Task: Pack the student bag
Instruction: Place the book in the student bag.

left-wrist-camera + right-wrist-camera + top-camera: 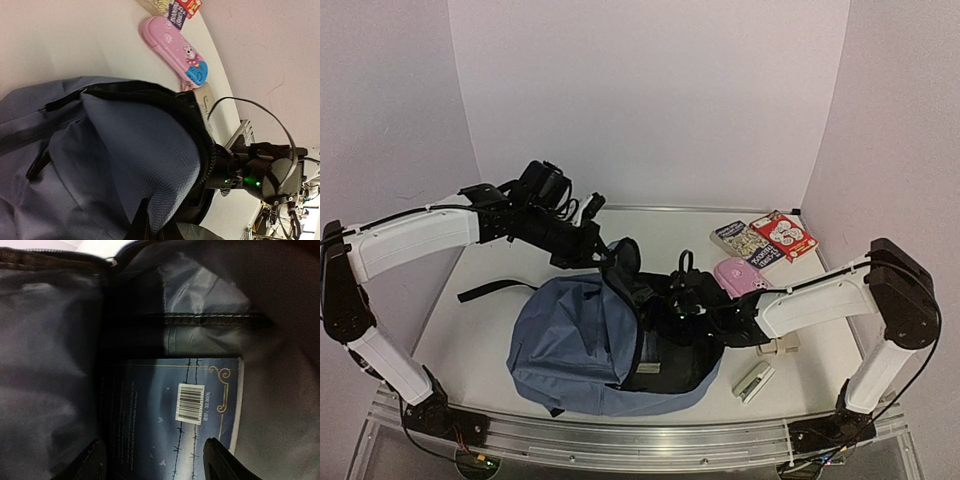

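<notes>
The student bag (pixel 570 345) is laid open on the desk (pixel 480 330), near the middle of its front edge. Its top rim is pinched and lifted by the closed left fingers (pixel 598 250). The right fingers (pixel 87 460) are spread wide inside it, above a book (pixel 160 390).

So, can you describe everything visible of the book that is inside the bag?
The book lies inside the bag, back cover showing, against the grey lining. The cover is dark blue, with barbed wire, small birds, a gold corner ornament and a white barcode label. Its near end is out of frame. The right gripper has open jaws in front of it.
</notes>
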Controlling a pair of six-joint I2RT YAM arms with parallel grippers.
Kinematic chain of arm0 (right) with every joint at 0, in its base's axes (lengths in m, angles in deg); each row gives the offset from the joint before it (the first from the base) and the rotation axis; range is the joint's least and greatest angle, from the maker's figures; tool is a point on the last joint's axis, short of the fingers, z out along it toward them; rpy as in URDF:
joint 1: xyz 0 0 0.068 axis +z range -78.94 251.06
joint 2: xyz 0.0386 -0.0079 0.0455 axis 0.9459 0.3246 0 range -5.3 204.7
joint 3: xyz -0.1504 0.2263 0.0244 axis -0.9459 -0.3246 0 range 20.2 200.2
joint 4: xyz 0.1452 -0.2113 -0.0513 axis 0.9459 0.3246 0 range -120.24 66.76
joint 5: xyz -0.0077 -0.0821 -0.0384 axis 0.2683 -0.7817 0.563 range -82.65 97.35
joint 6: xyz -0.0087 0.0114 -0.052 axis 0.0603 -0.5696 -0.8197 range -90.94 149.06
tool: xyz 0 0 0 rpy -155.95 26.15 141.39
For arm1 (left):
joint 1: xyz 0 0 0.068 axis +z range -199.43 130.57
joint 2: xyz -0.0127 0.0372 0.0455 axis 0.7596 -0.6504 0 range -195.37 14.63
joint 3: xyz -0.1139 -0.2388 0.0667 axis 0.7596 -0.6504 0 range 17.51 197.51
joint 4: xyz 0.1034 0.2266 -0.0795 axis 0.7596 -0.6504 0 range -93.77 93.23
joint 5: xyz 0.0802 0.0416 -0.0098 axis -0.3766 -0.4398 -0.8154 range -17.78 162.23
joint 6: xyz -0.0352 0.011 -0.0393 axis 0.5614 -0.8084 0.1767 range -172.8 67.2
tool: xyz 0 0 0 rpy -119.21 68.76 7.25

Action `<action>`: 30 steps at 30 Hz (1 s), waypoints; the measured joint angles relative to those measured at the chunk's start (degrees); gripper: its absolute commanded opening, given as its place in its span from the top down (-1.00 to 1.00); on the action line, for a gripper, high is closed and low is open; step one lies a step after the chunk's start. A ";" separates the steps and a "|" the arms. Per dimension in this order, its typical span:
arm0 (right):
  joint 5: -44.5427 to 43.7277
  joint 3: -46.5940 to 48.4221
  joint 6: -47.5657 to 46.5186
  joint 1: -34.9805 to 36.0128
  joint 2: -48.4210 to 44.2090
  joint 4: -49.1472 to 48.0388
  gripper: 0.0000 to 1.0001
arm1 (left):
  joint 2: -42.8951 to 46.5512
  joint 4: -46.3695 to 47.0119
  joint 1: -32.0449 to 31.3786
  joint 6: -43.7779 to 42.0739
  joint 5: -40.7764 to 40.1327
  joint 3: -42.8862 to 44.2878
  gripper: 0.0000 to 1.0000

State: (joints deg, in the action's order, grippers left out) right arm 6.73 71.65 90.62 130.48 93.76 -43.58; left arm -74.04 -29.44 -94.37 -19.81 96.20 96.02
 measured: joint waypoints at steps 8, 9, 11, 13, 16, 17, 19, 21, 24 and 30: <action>-0.84 1.38 0.00 1.55 2.45 1.86 -0.31 | 7.13 2.12 5.18 1.46 -2.03 -14.21 0.99; -1.22 1.42 -0.01 1.63 2.47 2.15 -0.31 | 7.82 2.38 5.63 1.70 -2.44 -15.64 0.99; -2.23 1.51 -0.05 1.75 2.42 3.01 -0.32 | 8.86 3.13 6.29 2.27 -3.28 -18.07 0.95; -3.53 1.54 -0.27 1.81 2.10 4.58 -0.32 | 10.28 3.56 6.64 3.26 -4.78 -21.37 0.88; -5.43 1.54 -0.92 1.82 1.09 7.36 -0.30 | 11.83 3.17 6.90 4.48 -7.31 -25.38 0.78; -5.88 1.54 -1.14 1.82 0.83 8.00 -0.28 | 12.18 2.74 7.08 4.82 -8.14 -26.43 0.74; -6.25 1.54 -1.49 1.82 0.67 8.84 -0.20 | 12.73 2.15 7.46 5.76 -9.50 -28.02 0.69; -6.27 1.54 -1.86 1.82 0.67 9.73 -0.14 | 13.17 1.80 7.65 6.42 -10.37 -28.76 0.68; -6.02 2.31 -2.91 2.11 1.11 10.71 -0.06 | 13.97 1.72 7.67 7.03 -10.79 -29.03 0.73; -3.56 8.10 -5.08 3.35 5.26 10.36 0.03 | 14.48 1.72 7.67 7.43 -10.85 -29.06 0.79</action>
State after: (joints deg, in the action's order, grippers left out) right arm 3.16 79.74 85.53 133.82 99.03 -33.23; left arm -59.56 -27.73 -86.70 -12.38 85.35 66.96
